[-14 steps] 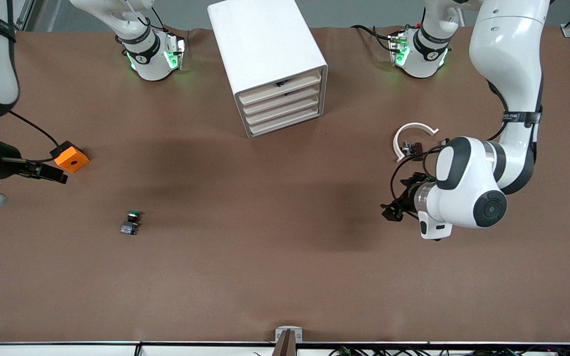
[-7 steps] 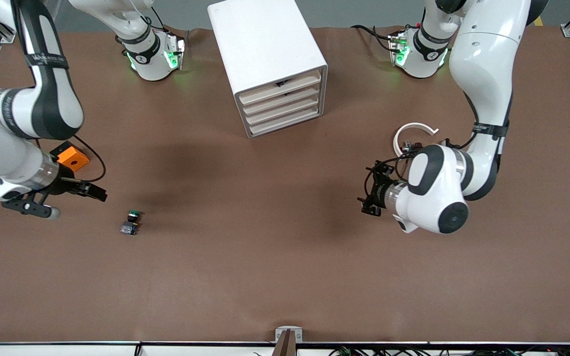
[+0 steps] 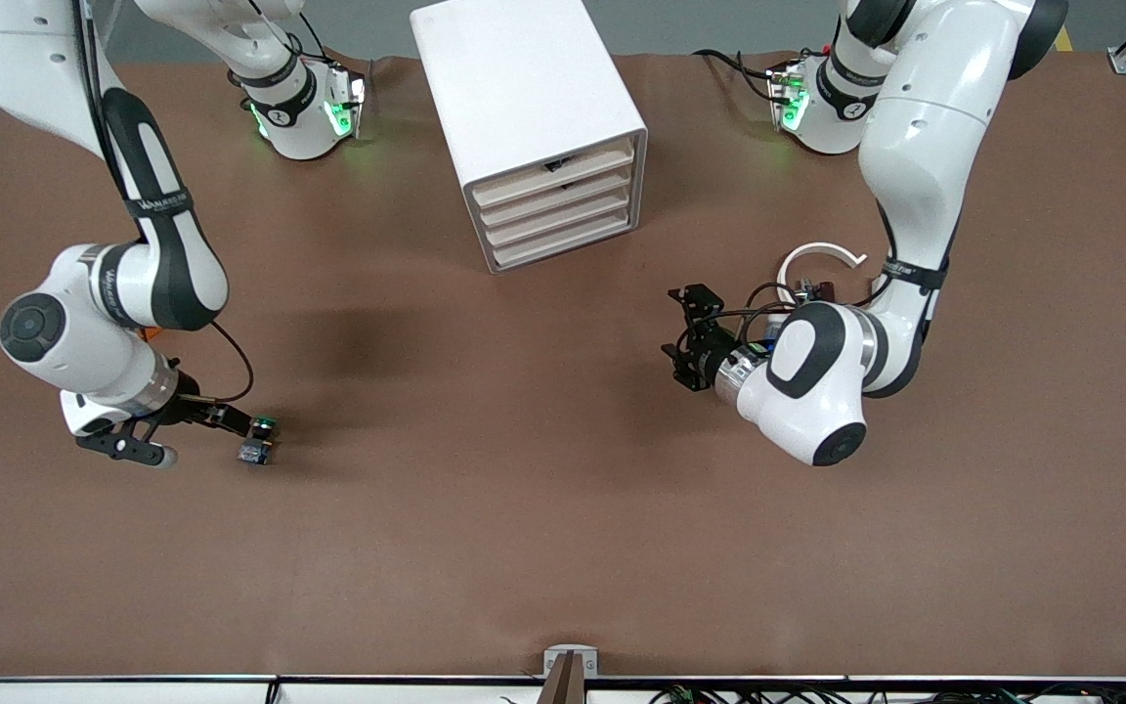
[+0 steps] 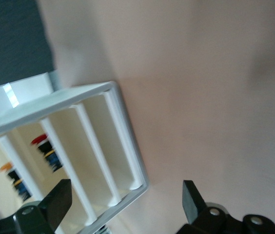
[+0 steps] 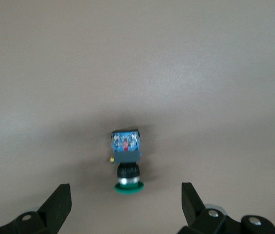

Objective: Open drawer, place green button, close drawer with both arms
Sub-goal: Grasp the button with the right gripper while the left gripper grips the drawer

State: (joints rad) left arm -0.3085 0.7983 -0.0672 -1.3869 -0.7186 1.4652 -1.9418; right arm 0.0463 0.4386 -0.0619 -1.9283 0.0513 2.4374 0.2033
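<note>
The white cabinet (image 3: pixel 534 108) stands in the middle of the table near the robots' bases. Its four cream-fronted drawers (image 3: pixel 558 200) are all shut. The button (image 3: pixel 258 442), with a green cap and a grey-blue base, lies on its side toward the right arm's end of the table. My right gripper (image 3: pixel 234 421) is open and still well above the table, over the button. In the right wrist view the button (image 5: pixel 126 161) lies ahead of the open right gripper (image 5: pixel 125 204). My left gripper (image 3: pixel 688 337) is open and empty in front of the cabinet, apart from it. The left wrist view shows the drawer fronts (image 4: pixel 93 151) past the left gripper (image 4: pixel 125 204).
A white curved band (image 3: pixel 817 256) with small black clip pieces (image 3: pixel 814 290) lies by the left arm's forearm. The orange cube is almost wholly hidden under the right arm. Brown table surface (image 3: pixel 485 508) stretches between the button and the left gripper.
My right gripper has swung from beside the orange cube down toward the button. My left gripper has moved toward the middle of the table and turned to face the cabinet.
</note>
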